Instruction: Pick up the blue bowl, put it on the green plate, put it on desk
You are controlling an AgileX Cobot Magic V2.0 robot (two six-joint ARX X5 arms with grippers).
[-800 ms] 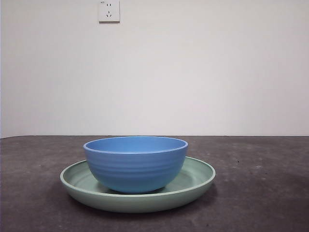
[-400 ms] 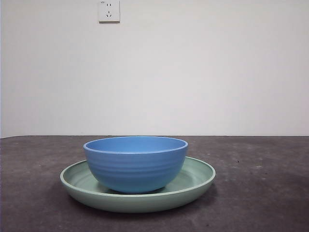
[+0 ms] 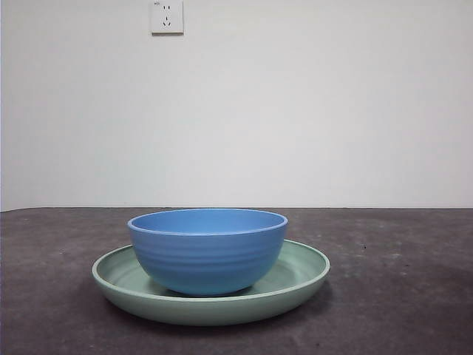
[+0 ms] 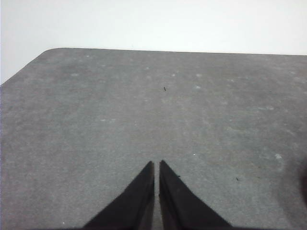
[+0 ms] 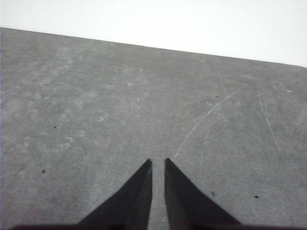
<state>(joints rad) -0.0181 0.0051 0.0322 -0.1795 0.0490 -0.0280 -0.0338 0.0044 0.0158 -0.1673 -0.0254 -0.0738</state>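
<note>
From the front we see the bowl (image 3: 208, 251) standing upright inside the plate (image 3: 303, 277), its base on the plate's floor and its rim well above the plate's raised rim. The bowl sits a little toward the left of the plate's middle, so that more bare green shows on the right side than on the left. The plate lies flat on the desk (image 3: 399, 296), a dark, speckled surface that runs back to a pale wall (image 3: 310, 111); a white socket (image 3: 167, 16) is fixed high on that wall, above and slightly left of the bowl. No arm enters this view. In the left wrist view we see the left gripper (image 4: 157, 165) over bare desk, its two black jaws drawn together with only a thin line between the tips and nothing held. In the right wrist view the right gripper (image 5: 158, 163) likewise hangs over bare desk, jaws nearly together with a narrow slit between them and nothing in it; pale scratches cross the surface ahead of it. A dark patch at the edge of the left wrist view may be a shadow, though we cannot tell. Neither wrist view shows the bowl or the plate.
</note>
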